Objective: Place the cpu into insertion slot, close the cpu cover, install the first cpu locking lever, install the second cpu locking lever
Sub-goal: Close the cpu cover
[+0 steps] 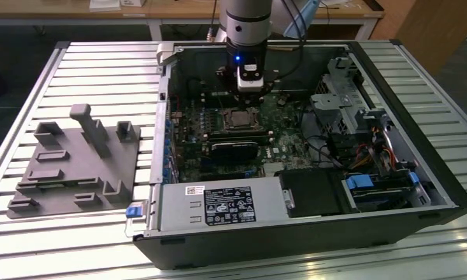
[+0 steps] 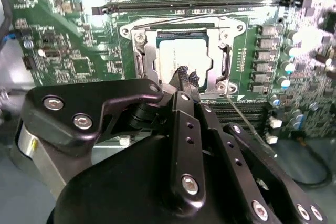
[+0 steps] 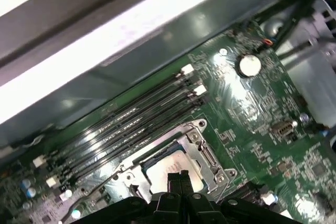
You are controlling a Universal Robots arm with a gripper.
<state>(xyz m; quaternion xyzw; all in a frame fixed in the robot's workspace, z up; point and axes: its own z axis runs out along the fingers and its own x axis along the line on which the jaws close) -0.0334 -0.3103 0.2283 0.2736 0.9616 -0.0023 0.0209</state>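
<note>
The cpu [image 2: 181,56] lies flat in its socket on the green motherboard [image 2: 68,40], its pale metal top showing through the window of the cpu cover [image 2: 224,64]. The silvery cover frame lies down around the chip. My gripper [image 2: 186,78] is shut with its two black fingertips pressed together, nothing between them, right over the chip's near edge. In the first wrist view the gripper [image 3: 180,178] hangs over the cpu [image 3: 164,167] and the cover [image 3: 206,156]. A thin locking lever rod [image 2: 247,121] sticks out free beside the socket. In the exterior view the gripper [image 1: 249,98] hovers just behind the socket [image 1: 237,119].
Memory slots [image 3: 131,121] run beside the socket. The open computer case [image 1: 443,186] has a black card [image 1: 237,146], drive cage [image 1: 338,99], cables [image 1: 366,154] and power supply [image 1: 218,204] around the board. A grey fixture plate [image 1: 70,163] lies on the slatted table at the exterior view's left.
</note>
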